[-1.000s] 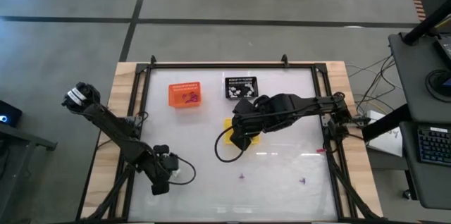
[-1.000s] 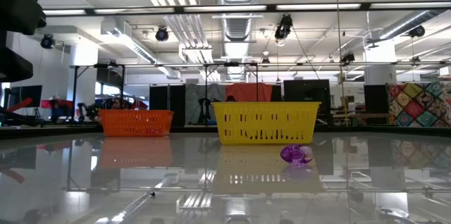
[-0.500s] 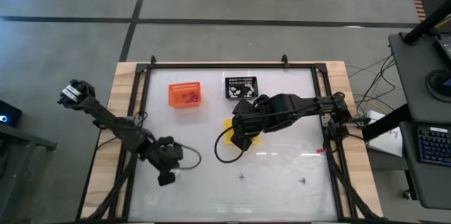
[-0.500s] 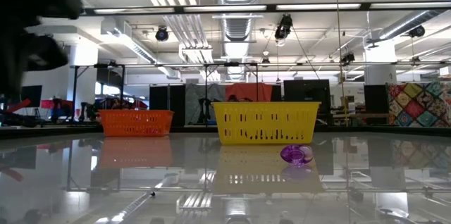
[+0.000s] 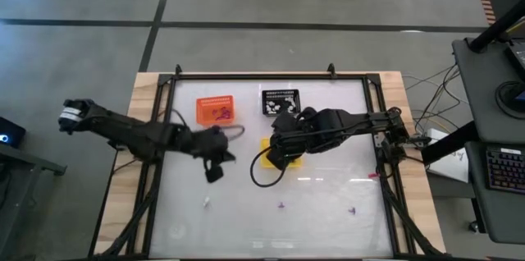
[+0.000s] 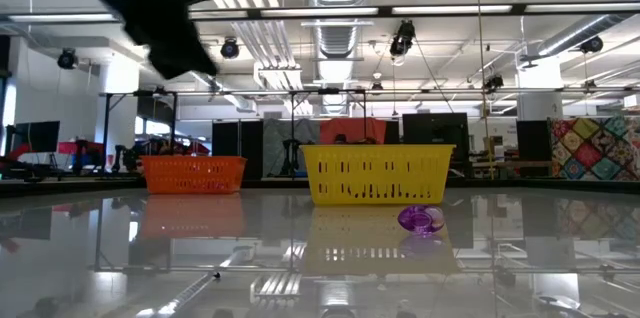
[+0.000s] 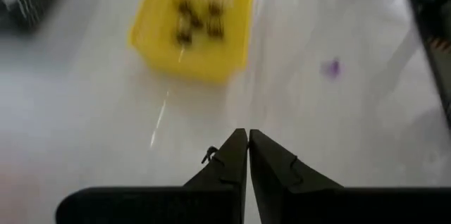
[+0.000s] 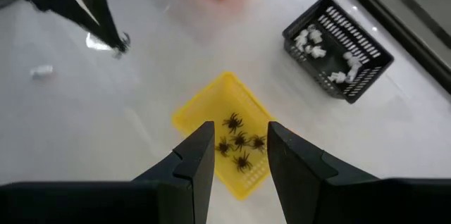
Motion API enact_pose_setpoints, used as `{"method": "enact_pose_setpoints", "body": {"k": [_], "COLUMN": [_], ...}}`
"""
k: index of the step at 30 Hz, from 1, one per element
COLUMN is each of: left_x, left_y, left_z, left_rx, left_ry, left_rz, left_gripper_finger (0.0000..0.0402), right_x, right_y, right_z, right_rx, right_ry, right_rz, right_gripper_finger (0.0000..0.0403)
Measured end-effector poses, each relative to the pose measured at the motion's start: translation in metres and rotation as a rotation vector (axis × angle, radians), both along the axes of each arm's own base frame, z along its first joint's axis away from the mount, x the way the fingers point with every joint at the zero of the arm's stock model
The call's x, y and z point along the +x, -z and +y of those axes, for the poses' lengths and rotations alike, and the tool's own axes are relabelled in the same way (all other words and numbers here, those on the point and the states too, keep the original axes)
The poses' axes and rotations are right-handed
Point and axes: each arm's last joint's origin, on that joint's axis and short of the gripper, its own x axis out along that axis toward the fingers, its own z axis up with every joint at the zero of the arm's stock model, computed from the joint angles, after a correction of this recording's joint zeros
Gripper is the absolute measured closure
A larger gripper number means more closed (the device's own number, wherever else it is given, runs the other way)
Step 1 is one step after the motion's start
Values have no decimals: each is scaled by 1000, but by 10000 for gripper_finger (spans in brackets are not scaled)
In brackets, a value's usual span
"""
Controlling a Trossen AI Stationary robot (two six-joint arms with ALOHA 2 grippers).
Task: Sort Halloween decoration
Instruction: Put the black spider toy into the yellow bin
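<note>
My left gripper (image 5: 215, 172) hangs above the table left of centre, shut on a tiny black spider piece (image 7: 208, 155); it also shows in the right wrist view (image 8: 118, 41). My right gripper (image 8: 239, 136) stands open high above the yellow basket (image 8: 232, 139), which holds several black spiders. A white piece (image 5: 207, 203) and two purple pieces (image 5: 280, 205) (image 5: 353, 210) lie on the table top. The orange basket (image 5: 216, 110) holds purple pieces. The black basket (image 5: 280, 101) holds white ones. My left gripper pinches the spider piece between the very ends of its two fingers; only a thin black leg (image 7: 208, 155) sticks out beside one fingertip. The fingers slant downward. The piece is lifted clear of the table.
The three baskets stand in the far half of the glossy white table (image 5: 328, 195), inside a black frame (image 5: 271, 74). The right arm (image 5: 344, 121) reaches in from the right edge and covers most of the yellow basket from above. A black cable loop (image 5: 261, 180) hangs below it.
My left gripper has swung from the near left corner toward the table's middle and far side, rising and tipping more level as it went. Its fingers stay shut. My right arm has kept still.
</note>
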Motion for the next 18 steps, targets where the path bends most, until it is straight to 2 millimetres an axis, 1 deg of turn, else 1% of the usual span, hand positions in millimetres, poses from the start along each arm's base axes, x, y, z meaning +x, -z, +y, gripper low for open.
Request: {"method": "enact_pose_setpoints", "body": {"k": [4,8,10,13,18], "left_x": [11,18,21,25,35], "left_y": [-10,-12,-11,-10,-3], "left_z": [27,52,62,75,89], "left_rx": [-26,-28,-40,-63,-107], "left_ry": [40,56,80,124,178], "left_rz": [-130,-192,-217,-265,-308], "left_gripper_finger": [402,402,402,402,402], "right_x": [0,3,4,6,8], "right_y": [0,7,14,30,55], "right_z": [0,0,0,1,1], "right_rx": [14,12,15,18,24], "right_ry": [64,123,147,202,310], "right_rz": [-25,-26,-8,31,82], "right_gripper_finger": [282,282,282,282,282]}}
